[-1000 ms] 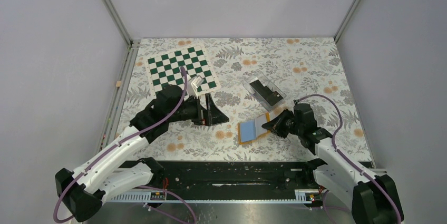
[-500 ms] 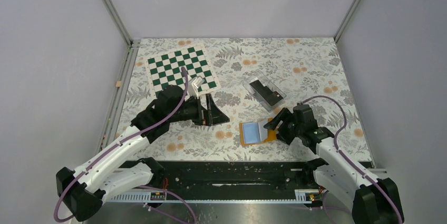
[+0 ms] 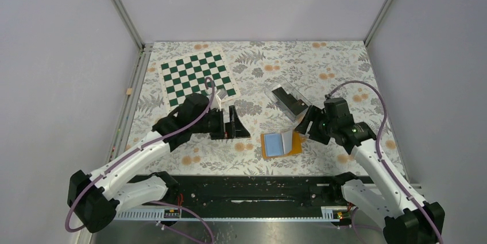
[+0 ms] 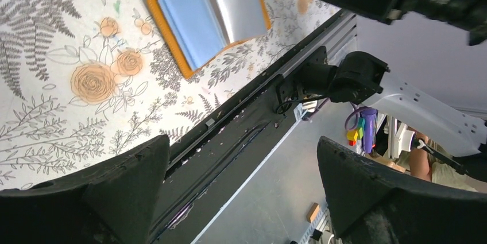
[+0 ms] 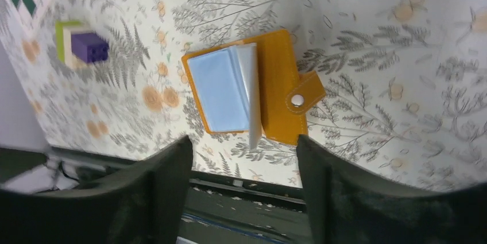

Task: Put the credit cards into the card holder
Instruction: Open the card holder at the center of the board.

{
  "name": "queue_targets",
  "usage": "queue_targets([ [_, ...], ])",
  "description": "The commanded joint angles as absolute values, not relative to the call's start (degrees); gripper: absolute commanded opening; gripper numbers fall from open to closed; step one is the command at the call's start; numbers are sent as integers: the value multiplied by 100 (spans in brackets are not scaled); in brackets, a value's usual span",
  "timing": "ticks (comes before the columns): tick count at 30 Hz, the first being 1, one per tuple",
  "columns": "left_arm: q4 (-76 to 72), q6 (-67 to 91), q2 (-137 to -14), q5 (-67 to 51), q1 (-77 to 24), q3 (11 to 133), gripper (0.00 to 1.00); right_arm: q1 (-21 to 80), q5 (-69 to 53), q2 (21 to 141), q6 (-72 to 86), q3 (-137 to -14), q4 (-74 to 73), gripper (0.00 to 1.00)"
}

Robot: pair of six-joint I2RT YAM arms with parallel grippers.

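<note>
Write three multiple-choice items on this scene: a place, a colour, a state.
1. The clear rectangular plastic box lies where from the small orange folding wallet? A on top of it; B farther back on the table; C closer to the front.
2. The wallet's inner pockets are? A red; B green; C light blue.
3. The wallet is? A snapped shut; B lying open; C standing on edge.
Answers: B, top view shows it behind; C, blue in the right wrist view; B, pockets face up.
</note>
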State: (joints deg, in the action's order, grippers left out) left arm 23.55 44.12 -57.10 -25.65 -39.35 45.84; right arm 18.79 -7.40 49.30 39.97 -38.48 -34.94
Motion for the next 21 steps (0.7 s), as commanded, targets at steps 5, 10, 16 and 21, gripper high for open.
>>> queue_targets([
  [5,2024,4719,-6428,-2661,-4195,4522,97,2439,-1772,5836,2978,-4789,-3733,37],
  [10,1129,5151,-7300,-2793,-4523,4549,83,2879,-1761,6698,3099,-4944,-3499,11],
  [16,386,5405,-8844,-2899,-4982,5178,47,2909,-1380,7454,3014,-4837,-3532,0],
  [21,87,5529,-9841,-2836,-5122,5666,13,2909,-927,7841,2860,-4835,-3424,0],
])
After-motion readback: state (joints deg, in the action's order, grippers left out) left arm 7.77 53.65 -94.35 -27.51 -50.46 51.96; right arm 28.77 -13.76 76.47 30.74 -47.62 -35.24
